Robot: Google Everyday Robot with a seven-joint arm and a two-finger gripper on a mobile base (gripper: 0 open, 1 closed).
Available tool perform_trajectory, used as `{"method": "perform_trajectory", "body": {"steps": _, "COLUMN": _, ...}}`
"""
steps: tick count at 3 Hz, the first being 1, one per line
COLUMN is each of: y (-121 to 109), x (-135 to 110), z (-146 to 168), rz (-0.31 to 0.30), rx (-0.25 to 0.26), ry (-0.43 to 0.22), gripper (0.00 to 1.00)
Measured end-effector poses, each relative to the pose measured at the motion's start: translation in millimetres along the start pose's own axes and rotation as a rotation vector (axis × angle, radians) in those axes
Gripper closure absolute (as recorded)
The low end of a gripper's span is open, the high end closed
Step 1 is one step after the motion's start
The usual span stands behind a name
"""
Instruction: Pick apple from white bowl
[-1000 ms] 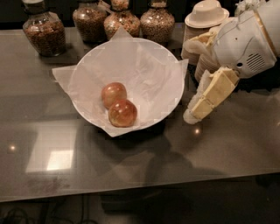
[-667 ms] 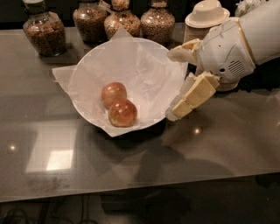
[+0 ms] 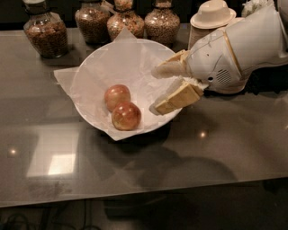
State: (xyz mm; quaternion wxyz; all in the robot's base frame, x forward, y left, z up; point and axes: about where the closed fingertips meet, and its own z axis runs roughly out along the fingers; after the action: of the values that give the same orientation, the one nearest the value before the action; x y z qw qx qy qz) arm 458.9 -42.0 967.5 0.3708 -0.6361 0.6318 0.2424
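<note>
With cream fingers apart, the hand [image 3: 155, 90] hangs over the right rim of the wide, crinkly paper-lined bowl [image 3: 101, 60] on the glossy desk [image 3: 207, 152], where the shiny round apple [image 3: 126, 116] lies just beside a paler apple [image 3: 117, 95], with glass jars [image 3: 93, 23] behind.

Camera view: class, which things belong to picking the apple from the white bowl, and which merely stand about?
Job: darker front apple, white bowl, gripper open over the bowl's right side.
Standing about: paler apple behind it, four jars along the back, stacked beige bowls, table.
</note>
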Motion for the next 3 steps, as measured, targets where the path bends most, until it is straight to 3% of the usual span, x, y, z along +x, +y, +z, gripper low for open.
{"method": "perform_trajectory", "body": {"steps": 1, "y": 0, "x": 0, "z": 15, "rz": -0.017, "rx": -0.014, "ry": -0.012, "gripper": 0.37}}
{"method": "perform_trajectory", "body": {"steps": 2, "y": 1, "x": 9, "z": 36, "rz": -0.028, "rx": -0.036, "ry": -0.008, "gripper": 0.3}}
{"method": "perform_trajectory", "body": {"steps": 3, "y": 1, "x": 14, "z": 54, "rz": -0.04, "rx": -0.055, "ry": -0.007, "gripper": 0.31}}
